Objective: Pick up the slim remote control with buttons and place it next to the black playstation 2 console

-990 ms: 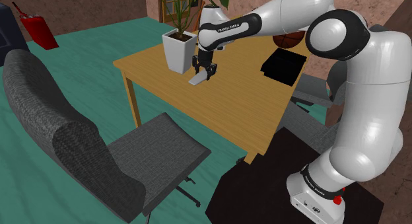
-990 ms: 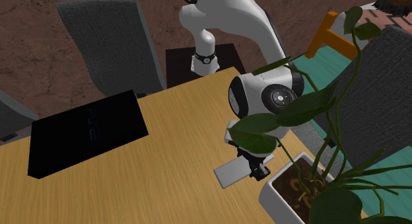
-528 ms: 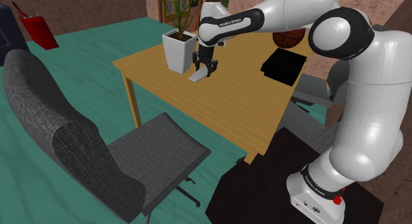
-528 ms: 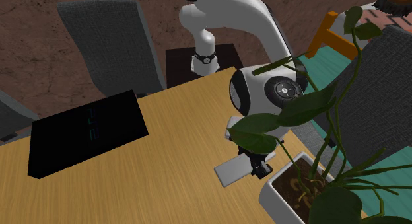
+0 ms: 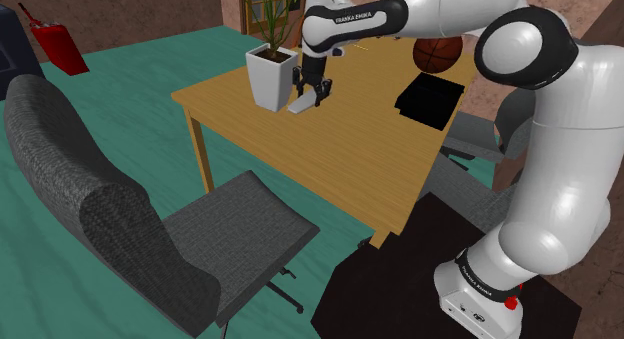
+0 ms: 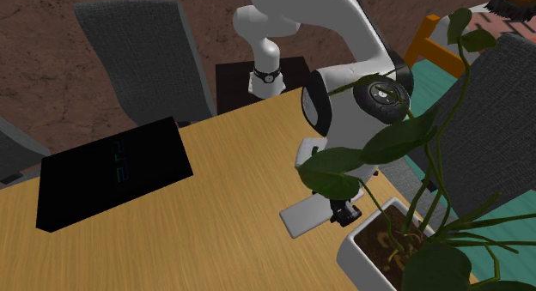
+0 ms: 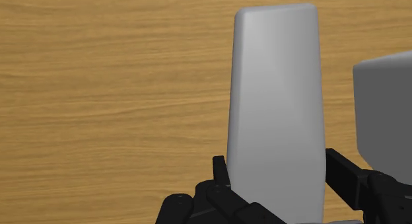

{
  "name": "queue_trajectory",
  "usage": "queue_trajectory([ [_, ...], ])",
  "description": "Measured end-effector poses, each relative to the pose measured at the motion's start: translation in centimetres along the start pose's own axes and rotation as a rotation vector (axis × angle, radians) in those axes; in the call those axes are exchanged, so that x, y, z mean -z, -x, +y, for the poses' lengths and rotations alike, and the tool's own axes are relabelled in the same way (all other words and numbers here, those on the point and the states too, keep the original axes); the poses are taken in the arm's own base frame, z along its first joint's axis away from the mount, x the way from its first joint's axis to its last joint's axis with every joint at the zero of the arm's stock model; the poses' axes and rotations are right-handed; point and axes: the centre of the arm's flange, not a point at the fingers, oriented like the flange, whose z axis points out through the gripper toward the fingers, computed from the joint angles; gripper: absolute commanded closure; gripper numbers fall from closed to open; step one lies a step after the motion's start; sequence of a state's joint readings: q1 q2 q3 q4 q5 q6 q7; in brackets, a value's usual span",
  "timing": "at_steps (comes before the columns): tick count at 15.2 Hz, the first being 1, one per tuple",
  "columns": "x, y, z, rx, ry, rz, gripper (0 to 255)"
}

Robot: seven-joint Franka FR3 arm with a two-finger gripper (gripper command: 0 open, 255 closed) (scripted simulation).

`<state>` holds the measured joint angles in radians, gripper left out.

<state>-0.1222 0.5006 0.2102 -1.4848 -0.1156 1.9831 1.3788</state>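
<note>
Hand (image 5: 310,94) clasping grey remote (image 7: 277,110) over wooden table (image 5: 330,157); teal floor (image 5: 150,77), grey chair (image 5: 120,227) nearby.

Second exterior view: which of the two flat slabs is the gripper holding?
The pale grey remote, clasped at one end by the gripper beside the planter. The black console lies apart on the table.

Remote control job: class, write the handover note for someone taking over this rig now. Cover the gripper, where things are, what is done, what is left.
Gripper: shut on the plain grey remote, clasping one end.
Remote: seemingly just off the wooden table, beside the white plant pot.
Black console: flat on the table, well away from the pot.
Done: grasp.
Left: carry the remote over, set it next to the console, release.
</note>
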Motion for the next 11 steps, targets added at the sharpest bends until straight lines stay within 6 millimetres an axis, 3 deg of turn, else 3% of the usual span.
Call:
queue_trajectory([
  [11, 5.6, -0.1, 0.0, 0.0, 0.004, -0.001, 255],
])
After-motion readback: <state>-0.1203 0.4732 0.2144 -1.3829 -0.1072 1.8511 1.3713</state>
